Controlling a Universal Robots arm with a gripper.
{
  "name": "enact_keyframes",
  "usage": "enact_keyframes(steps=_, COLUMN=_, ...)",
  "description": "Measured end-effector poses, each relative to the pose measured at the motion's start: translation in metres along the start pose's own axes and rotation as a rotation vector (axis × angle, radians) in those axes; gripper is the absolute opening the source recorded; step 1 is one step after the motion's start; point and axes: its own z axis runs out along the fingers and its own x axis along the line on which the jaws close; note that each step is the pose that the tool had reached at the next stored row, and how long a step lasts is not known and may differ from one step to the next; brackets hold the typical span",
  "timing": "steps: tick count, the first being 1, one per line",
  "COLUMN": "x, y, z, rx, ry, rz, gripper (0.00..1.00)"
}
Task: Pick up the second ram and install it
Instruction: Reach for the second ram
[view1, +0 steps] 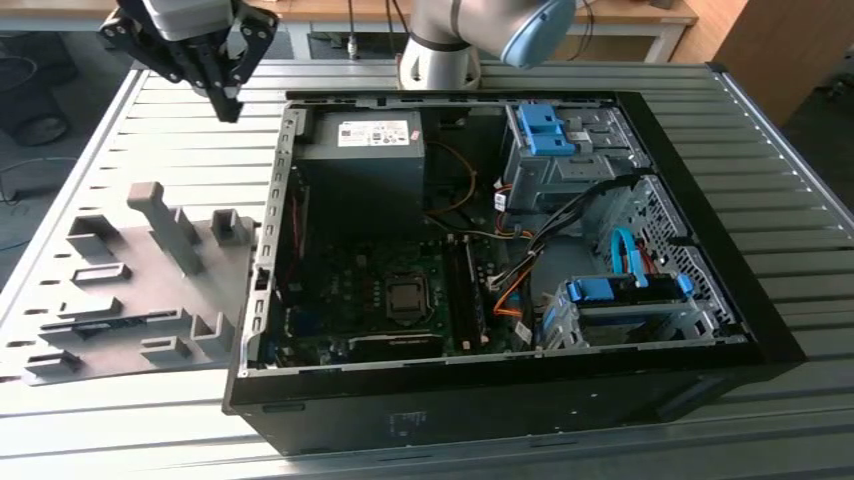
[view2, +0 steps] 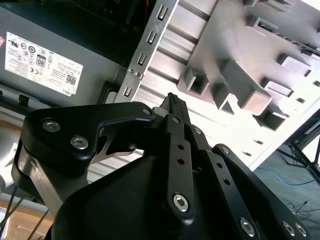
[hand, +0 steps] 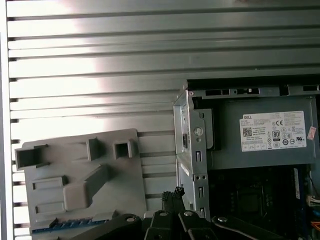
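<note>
The second ram (hand: 75, 223) lies in the grey slotted holder (hand: 65, 165) as a thin blue-green strip along the holder's edge. My gripper (view1: 228, 108) hangs above the slatted table at the exterior view's upper left. It is beyond the holder (view1: 160, 290) and beside the open computer case (view1: 747, 300). Its black fingers meet at their tips and nothing is between them. In both wrist views the gripper (view2: 173, 100) (hand: 173, 192) is shut and well above the table, apart from the ram. The memory slots (view1: 461, 290) run beside the processor socket on the motherboard (view1: 354, 290).
The grey power supply (view1: 360, 160) with its white label fills the case's far left corner. Blue-tabbed drive cages (view1: 561, 140) and loose cables (view1: 621, 250) crowd the case's right side. Bare slatted table (view1: 187, 150) lies around the holder.
</note>
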Motion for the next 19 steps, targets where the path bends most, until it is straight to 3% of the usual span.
enact_keyframes(steps=19, x=0.0418, y=-0.0032, z=-0.0008, rx=-0.0001, ry=-0.0001, rz=0.0, gripper=0.11)
